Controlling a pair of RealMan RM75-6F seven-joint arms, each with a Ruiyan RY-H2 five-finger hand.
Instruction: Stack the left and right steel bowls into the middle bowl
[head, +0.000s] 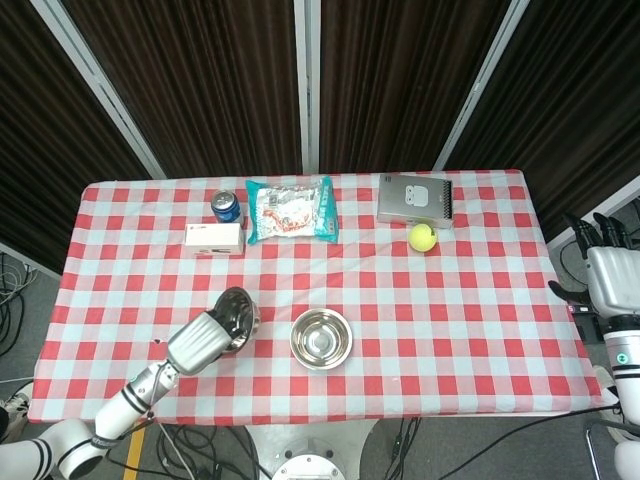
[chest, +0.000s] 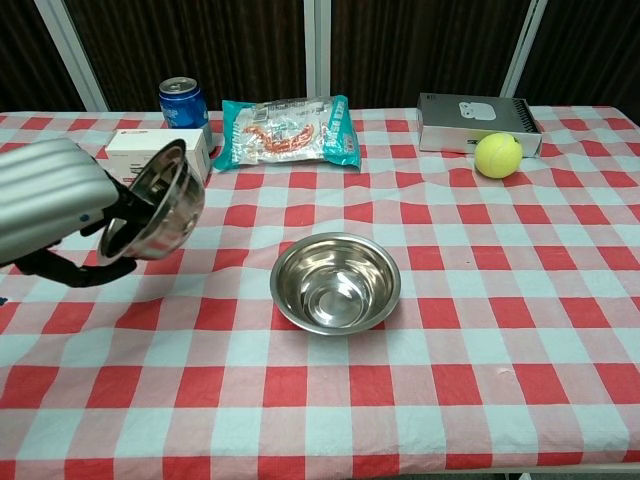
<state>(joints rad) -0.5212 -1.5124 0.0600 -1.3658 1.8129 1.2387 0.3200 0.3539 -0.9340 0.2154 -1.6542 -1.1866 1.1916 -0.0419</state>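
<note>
Along the far edge of your surface (head: 470, 300), draped in a red-and-white checked cloth, a blue can (head: 226, 206) stands upright just behind a white box (head: 214, 238), and a teal snack packet (head: 291, 211) lies flat just beside both. Further along, you have a grey box (head: 415, 200) with a yellow-green tennis ball (head: 422, 237) touching or nearly touching its near edge. Behind it all hang dark curtains (head: 220, 80) split by pale strips.
</note>
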